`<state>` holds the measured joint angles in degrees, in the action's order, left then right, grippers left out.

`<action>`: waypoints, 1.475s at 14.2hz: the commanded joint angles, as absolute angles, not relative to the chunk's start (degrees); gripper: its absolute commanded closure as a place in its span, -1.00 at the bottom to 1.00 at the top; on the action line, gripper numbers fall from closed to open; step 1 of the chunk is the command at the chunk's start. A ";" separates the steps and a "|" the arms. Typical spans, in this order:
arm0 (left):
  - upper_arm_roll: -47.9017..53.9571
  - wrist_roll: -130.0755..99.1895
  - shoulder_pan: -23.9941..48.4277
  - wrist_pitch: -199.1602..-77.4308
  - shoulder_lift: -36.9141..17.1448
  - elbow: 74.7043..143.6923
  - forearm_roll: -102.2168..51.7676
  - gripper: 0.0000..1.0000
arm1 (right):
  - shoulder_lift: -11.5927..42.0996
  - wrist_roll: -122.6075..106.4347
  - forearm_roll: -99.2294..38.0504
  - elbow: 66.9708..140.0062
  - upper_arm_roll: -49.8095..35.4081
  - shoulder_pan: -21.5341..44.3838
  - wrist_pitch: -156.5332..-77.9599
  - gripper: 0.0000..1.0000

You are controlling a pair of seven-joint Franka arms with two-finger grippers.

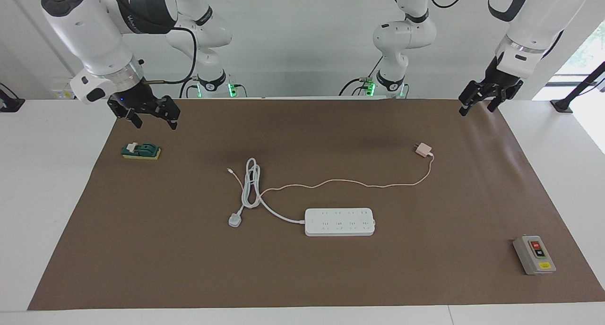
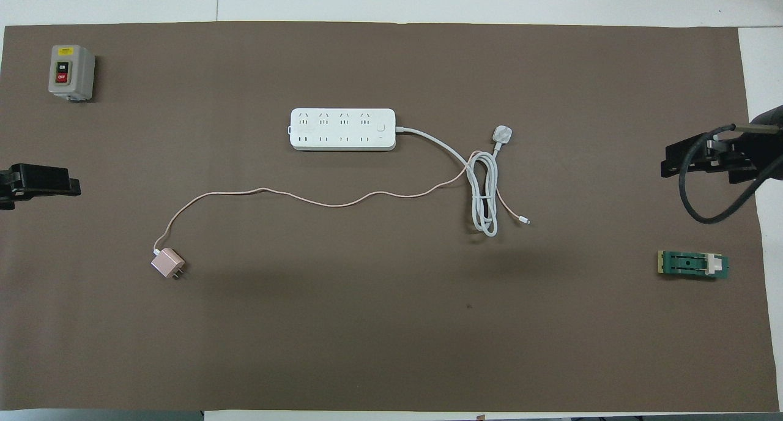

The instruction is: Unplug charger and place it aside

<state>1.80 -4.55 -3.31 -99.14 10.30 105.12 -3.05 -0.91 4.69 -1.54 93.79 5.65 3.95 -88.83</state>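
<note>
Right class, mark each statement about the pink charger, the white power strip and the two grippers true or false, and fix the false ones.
1. The small pale pink cube charger is plugged into the long white power strip. False: it lies apart, nearer the robots.
2. The left gripper grips the charger. False: it holds nothing.
3. The right gripper hangs above the green switch block. True.
4. The charger's thin pink cable crosses the brown mat. True.

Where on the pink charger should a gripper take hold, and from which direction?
Grip the charger by its cube body, coming straight down from above. It lies flat on the mat with prongs sticking out one end and the cable leaving the other, so close the fingers across the two bare side faces.
</note>
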 commanded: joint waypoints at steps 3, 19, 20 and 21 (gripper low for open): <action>1.49 -4.39 -2.90 -84.48 -0.68 85.82 -0.26 -1.00 | -2.81 2.90 1.58 96.33 5.01 3.52 -88.07 -1.00; 1.93 -3.60 1.41 -90.53 4.40 95.89 -0.35 -1.00 | -3.52 3.16 1.49 96.24 4.31 3.52 -86.40 -1.00; 1.93 -3.60 1.41 -90.70 4.39 95.89 -0.35 -1.00 | -3.52 3.16 1.49 96.24 4.31 3.52 -86.31 -1.00; 1.93 -3.52 1.32 -90.53 4.39 95.89 -0.35 -1.00 | -3.52 3.16 1.49 96.24 4.31 3.52 -86.31 -1.00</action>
<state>2.30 -4.33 1.02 -89.20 2.95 94.08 -1.21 -2.45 4.32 0.66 95.26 4.75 4.10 -86.75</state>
